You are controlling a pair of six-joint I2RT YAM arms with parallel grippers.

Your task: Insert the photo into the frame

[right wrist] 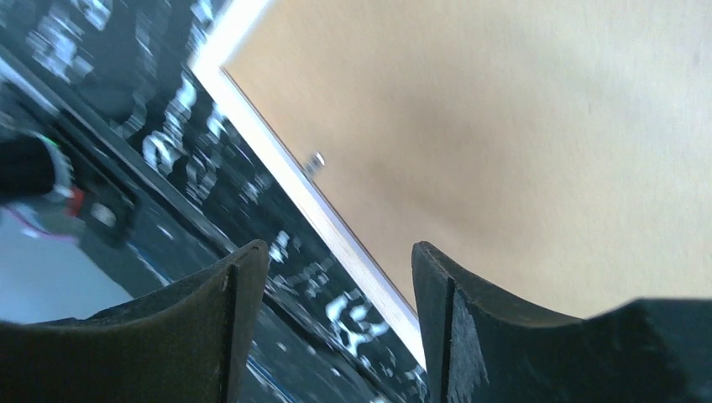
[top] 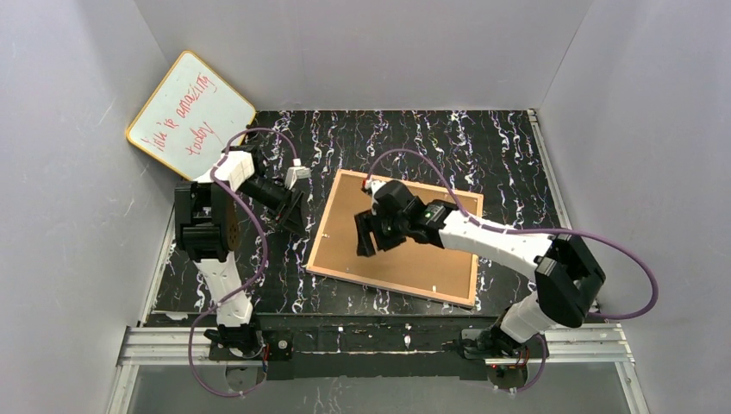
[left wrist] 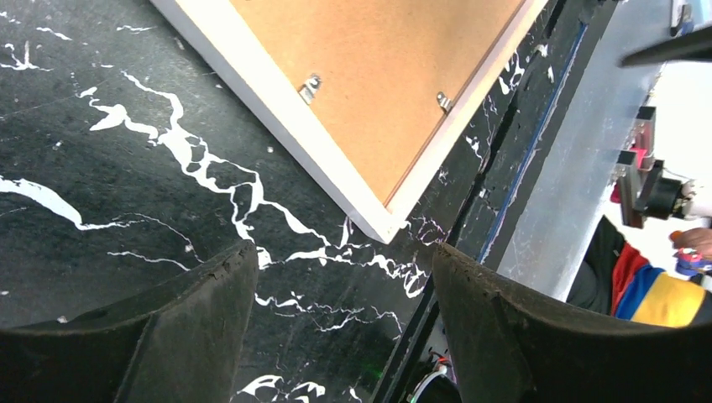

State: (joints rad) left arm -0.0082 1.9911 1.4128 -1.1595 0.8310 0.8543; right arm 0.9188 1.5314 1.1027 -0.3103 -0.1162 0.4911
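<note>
The frame (top: 321,259) lies back up on the black marbled table, its white rim around a plain brown backing board (top: 431,259). The photo is not in view. My right gripper (top: 366,241) hovers over the frame's left part, open and empty; its wrist view shows the white rim (right wrist: 277,159) and the board (right wrist: 504,126) under the gripper (right wrist: 340,277). My left gripper (top: 297,224) is open and empty just left of the frame; in its wrist view the gripper (left wrist: 344,285) is above the table near the frame's corner (left wrist: 382,222).
A yellow-rimmed whiteboard (top: 191,114) with red writing leans in the back left corner. Grey walls close in the table on three sides. Small metal clips (left wrist: 311,86) hold the backing board. The table's front rail (top: 371,341) runs between the arm bases.
</note>
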